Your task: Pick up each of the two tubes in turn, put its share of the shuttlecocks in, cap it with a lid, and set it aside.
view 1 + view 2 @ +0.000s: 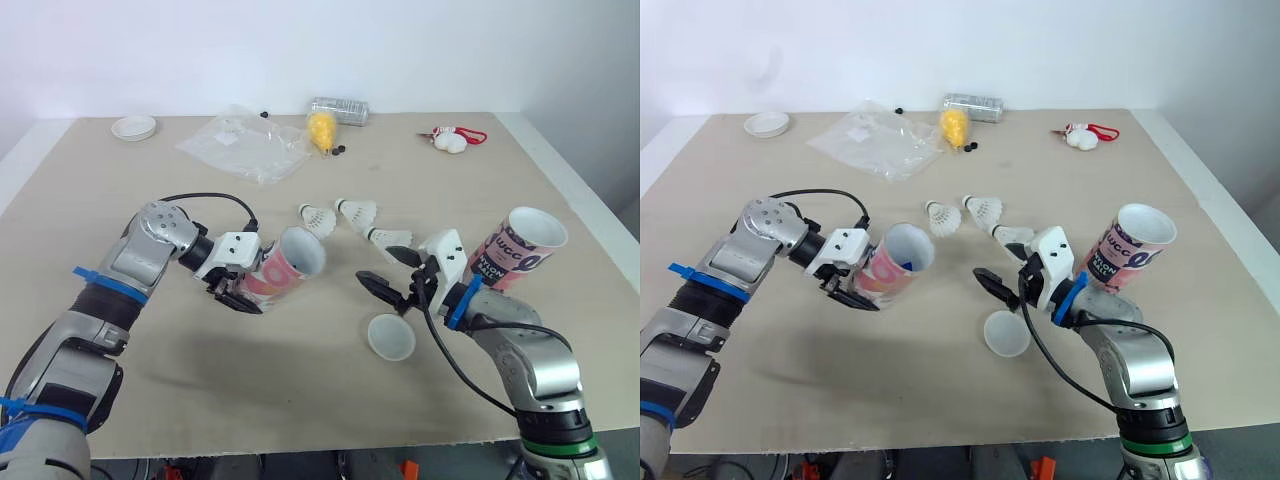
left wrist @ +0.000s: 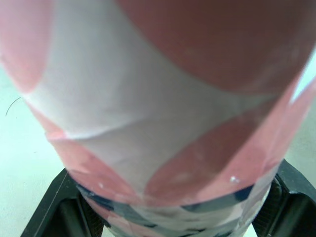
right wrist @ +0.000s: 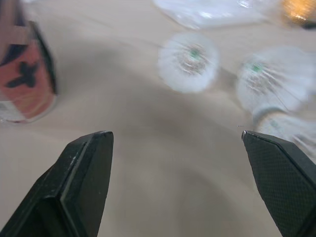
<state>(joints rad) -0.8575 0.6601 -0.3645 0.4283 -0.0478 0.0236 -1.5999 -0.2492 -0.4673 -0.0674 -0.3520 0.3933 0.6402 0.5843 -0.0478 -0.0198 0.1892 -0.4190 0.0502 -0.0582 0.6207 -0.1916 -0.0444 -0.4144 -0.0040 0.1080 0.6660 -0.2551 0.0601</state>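
My left gripper (image 1: pixel 238 283) is shut on a pink and white tube (image 1: pixel 287 264), held tilted just above the table with its open mouth toward the right; the tube (image 2: pixel 163 113) sits between both fingers (image 2: pixel 52 212). Three white shuttlecocks (image 1: pixel 316 217), (image 1: pixel 357 211), (image 1: pixel 388 238) lie on the table in the middle. My right gripper (image 1: pixel 392 273) hangs open just in front of the nearest one, holding nothing. A second pink tube (image 1: pixel 520 250) stands upright behind my right wrist. A translucent lid (image 1: pixel 391 337) lies on the table below the right gripper.
At the back lie a crumpled clear plastic bag (image 1: pixel 245 145), a yellow object (image 1: pixel 321 130), a clear container (image 1: pixel 340 108), a white lid (image 1: pixel 133 127) at the far left, and a red and white item (image 1: pixel 452 138) at the right.
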